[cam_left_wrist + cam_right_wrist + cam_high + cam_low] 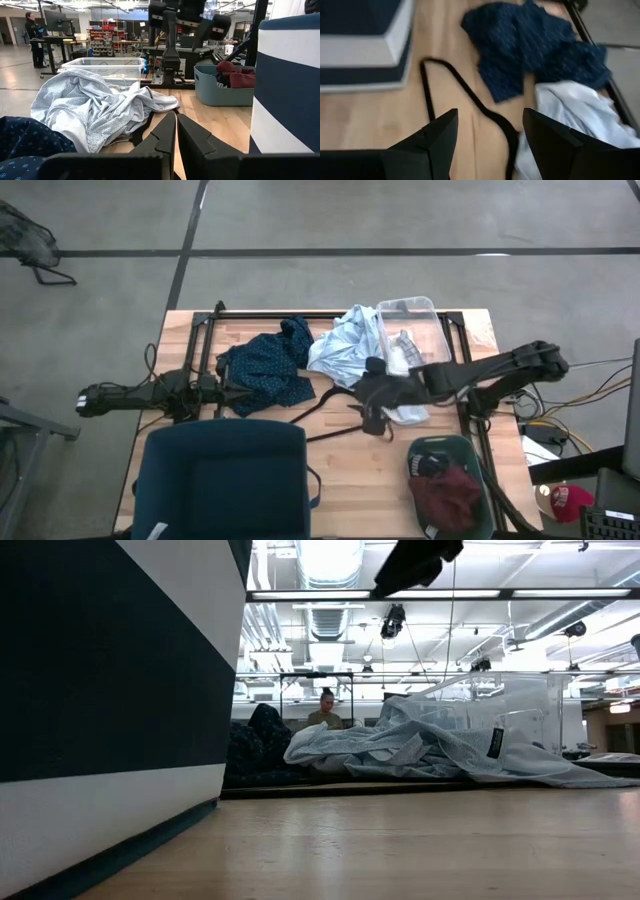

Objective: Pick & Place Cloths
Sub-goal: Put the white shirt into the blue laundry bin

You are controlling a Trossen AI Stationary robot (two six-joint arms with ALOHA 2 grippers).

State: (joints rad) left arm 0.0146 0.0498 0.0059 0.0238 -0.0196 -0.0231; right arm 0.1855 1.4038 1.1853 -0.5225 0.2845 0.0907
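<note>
Hovering over the bare wood just beside the pale shirt (345, 350), the right gripper (372, 418) has its fingers about half open and nothing to be seen between them; its wrist view looks down past them at a black strap (470, 95) curling across the table, with the pale shirt at one side and the navy dotted shirt (535, 45) beyond. The left gripper (235, 393) is held up at the near edge of the navy dotted shirt, fingers pressed together and, as far as its own view shows, pinching nothing.

Judging by how things lie, the job is only partly done. A maroon cloth (447, 492) already sits in the green tub (470, 455), on the far side of the right gripper from the pale shirt. The pale shirt is heaped against the clear box (432, 330), where a small pale cloth (403, 350) also lies. The navy dotted shirt lies just on the other side of the pale shirt, touching it. The part of the dark blue bin's inside that is in view is empty. Those two shirts appear left to move.
</note>
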